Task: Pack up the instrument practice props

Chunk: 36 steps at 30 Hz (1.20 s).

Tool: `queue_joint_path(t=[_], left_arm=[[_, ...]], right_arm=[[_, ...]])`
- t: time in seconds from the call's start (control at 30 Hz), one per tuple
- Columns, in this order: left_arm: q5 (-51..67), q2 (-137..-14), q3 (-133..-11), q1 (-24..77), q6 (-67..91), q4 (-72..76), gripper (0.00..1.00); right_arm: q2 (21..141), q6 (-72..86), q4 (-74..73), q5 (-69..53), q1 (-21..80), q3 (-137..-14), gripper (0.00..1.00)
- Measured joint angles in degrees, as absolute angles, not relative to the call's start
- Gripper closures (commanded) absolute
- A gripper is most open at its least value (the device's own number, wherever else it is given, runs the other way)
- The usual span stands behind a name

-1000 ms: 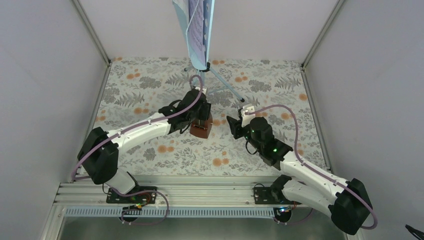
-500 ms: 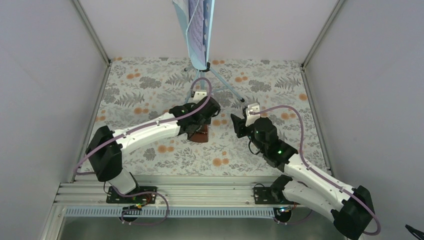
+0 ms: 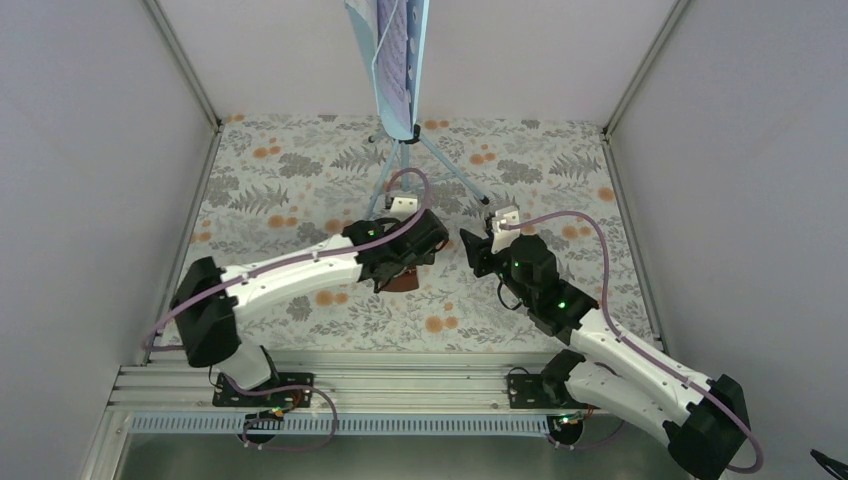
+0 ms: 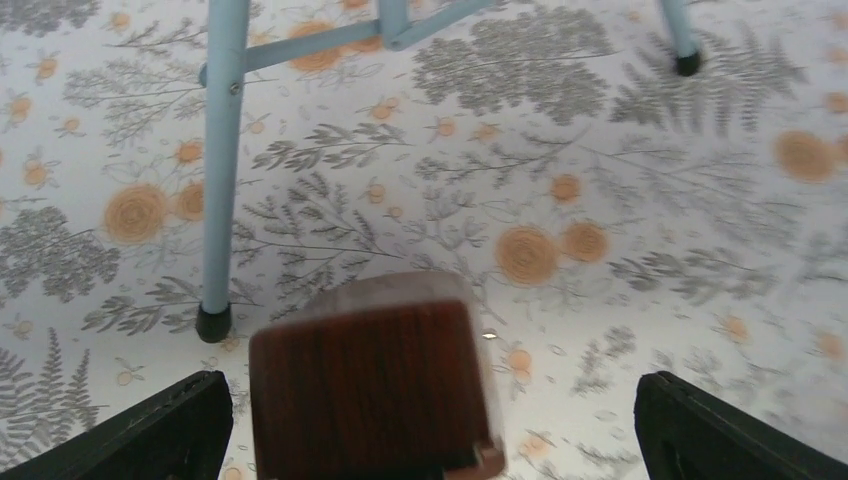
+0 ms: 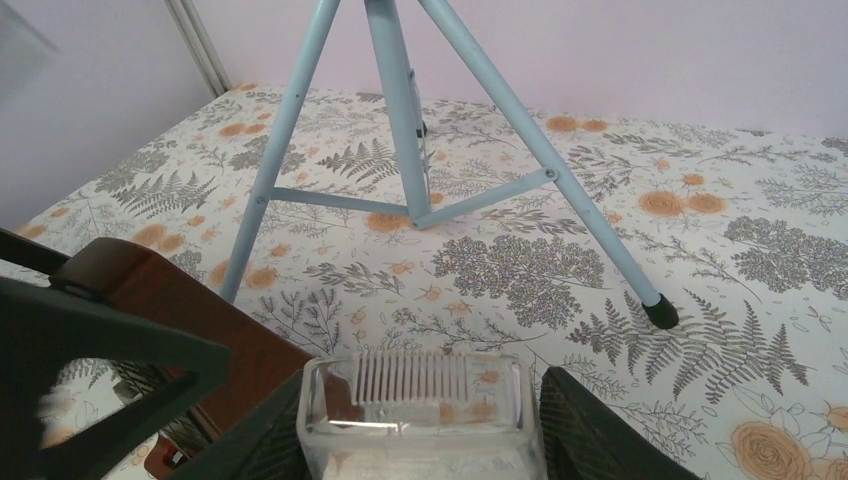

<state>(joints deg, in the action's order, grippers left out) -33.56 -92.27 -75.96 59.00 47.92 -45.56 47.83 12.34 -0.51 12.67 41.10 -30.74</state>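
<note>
My left pincer [image 4: 425,430] stands wide apart. The metronome [image 4: 372,385] is between its fingers, near one foot of the music stand [image 4: 222,150]. My right pincer [image 3: 470,248] is closed on a clear plastic cover.

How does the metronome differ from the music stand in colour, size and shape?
The metronome is reddish-brown wood; the music stand is pale blue. The metronome is small and squat; the stand rises far taller on thin tripod legs. Both sit on the floral table.
</note>
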Motion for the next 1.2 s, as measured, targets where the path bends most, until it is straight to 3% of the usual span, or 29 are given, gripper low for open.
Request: queue_joint_path(t=[0.37, 0.57, 0.67, 0.9, 1.07, 1.2], left_arm=[[-16.27, -66.26, -59.86, 57.28, 43.55, -37.80, 0.00], [-2.50, -52.34, -44.62, 46.72, 41.95, -31.00, 0.00], [3.46, -54.83, -38.17, 40.84, 40.21, -25.93, 0.00], [12.05, -61.95, -28.69, 38.41, 32.45, -11.62, 0.00], [15.38, -65.23, -25.54, 36.62, 29.56, -0.67, 0.18], [16.56, -69.10, -23.66, 35.35, 28.80, 5.13, 0.24]], right_arm=[[47.24, 13.63, -0.97, 11.79, 40.36, -30.74, 0.50], [46.83, 14.79, -0.95, 10.76, 39.64, -30.74, 0.50], [46.83, 15.14, -1.21, 9.96, 39.55, -30.74, 0.50], [46.98, 16.62, -0.97, 8.16, 39.22, -30.74, 0.49], [46.92, 18.11, 0.08, 7.57, 39.22, -30.06, 0.49], [47.24, 18.31, 0.54, 7.53, 39.22, -29.50, 0.49]])
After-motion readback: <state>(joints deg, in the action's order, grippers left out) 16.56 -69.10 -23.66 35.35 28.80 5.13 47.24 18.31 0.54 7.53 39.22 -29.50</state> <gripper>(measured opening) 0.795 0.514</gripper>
